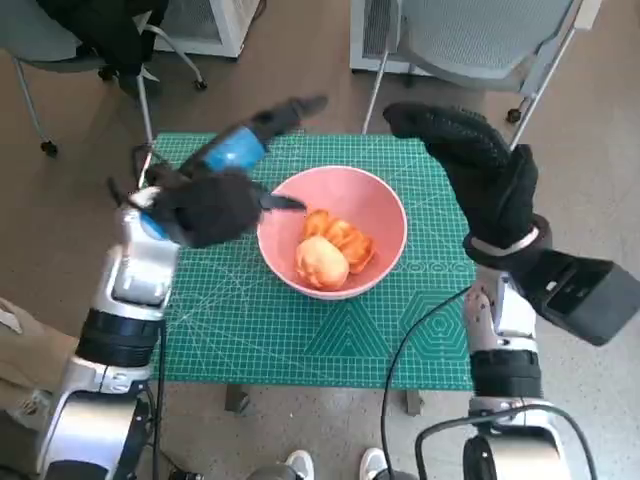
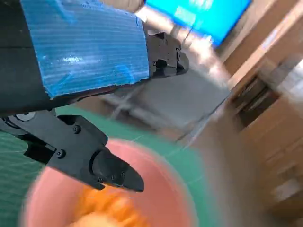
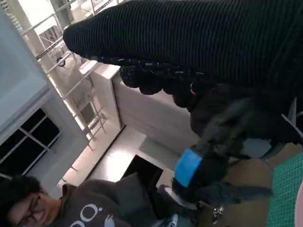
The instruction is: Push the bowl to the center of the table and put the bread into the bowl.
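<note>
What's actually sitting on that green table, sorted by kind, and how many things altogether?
Bowl: 1, the pink bowl near the middle of the green mat.
Bread: 2 pieces, a pale round roll and an orange-brown piece behind it, both inside the bowl.
Total: 3 things on the mat.

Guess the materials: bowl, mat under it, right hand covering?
Bowl: likely plastic, smooth pink wall with a soft sheen, uniform colour; glazed ceramic not ruled out.
Mat: looks like a rubbery cutting mat, matte green with a printed pale grid.
Right hand: black knitted fabric glove, ribbed texture plain in the right wrist view, matte.
</note>
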{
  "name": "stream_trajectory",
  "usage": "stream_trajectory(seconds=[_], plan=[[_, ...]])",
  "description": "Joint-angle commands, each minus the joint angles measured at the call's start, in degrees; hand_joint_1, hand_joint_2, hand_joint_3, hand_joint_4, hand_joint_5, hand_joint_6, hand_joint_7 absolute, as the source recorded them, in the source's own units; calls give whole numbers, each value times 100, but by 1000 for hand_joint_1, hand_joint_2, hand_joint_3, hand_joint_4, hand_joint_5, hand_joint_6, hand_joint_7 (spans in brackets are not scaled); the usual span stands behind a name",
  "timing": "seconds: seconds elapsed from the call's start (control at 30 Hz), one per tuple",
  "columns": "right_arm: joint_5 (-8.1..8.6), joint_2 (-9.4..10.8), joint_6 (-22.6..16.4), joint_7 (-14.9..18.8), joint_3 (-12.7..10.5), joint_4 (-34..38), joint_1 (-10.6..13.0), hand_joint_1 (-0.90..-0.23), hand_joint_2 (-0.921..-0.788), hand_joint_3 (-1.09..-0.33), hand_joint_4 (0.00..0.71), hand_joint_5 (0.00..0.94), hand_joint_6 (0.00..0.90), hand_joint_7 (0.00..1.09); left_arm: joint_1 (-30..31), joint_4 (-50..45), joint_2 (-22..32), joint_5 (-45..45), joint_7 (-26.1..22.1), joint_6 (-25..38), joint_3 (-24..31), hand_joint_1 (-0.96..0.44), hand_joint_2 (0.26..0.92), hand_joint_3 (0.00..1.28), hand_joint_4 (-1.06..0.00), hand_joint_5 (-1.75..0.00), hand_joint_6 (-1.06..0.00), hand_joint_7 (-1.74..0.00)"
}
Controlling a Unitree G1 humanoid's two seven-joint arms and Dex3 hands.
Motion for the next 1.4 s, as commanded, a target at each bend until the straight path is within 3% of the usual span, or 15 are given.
stream_trajectory(seconds=[0.03, 0.17, 0.3, 0.47, 0.83, 1.4], plan=[[-90, -25, 52, -71, 16, -39, -12, -708, -921, -822, 58, 1, -1, 260, 247, 80, -449, -1216, -45, -456, 728, -513, 887, 66, 1, 1, -88, -190], [-110, -23, 68, -131, 22, -65, -74, -708, -921, -823, 55, 0, -1, 258, 398, -65, -968, -2494, -279, -351, 1299, -573, 914, 182, 1, 1, -103, -186], [-156, -1, 30, -199, 25, -34, -138, -708, -921, -825, 56, 1, 0, 260, 586, -430, -1339, -3114, -92, -243, 1546, -621, 919, 303, 1, 1, -114, -182], [-243, 59, -86, -278, 36, 59, -208, -700, -921, -827, 58, 2, 0, 266, 816, -735, -1393, -3035, 83, -427, 1478, -663, 921, 378, -13, -6, -112, -171], [-308, 146, -399, -316, 60, 316, -288, -698, -921, -827, 59, 2, -1, 269, 1110, -931, -1406, -2837, 221, -735, 1351, -731, 921, 419, -35, -11, -104, -158], [-437, 239, -446, -491, 116, 383, -167, -693, -921, -841, 57, 0, -1, 251, 1470, -894, -1425, -2975, -242, -983, 1203, -728, 921, 506, -5, 0, -102, -147]])
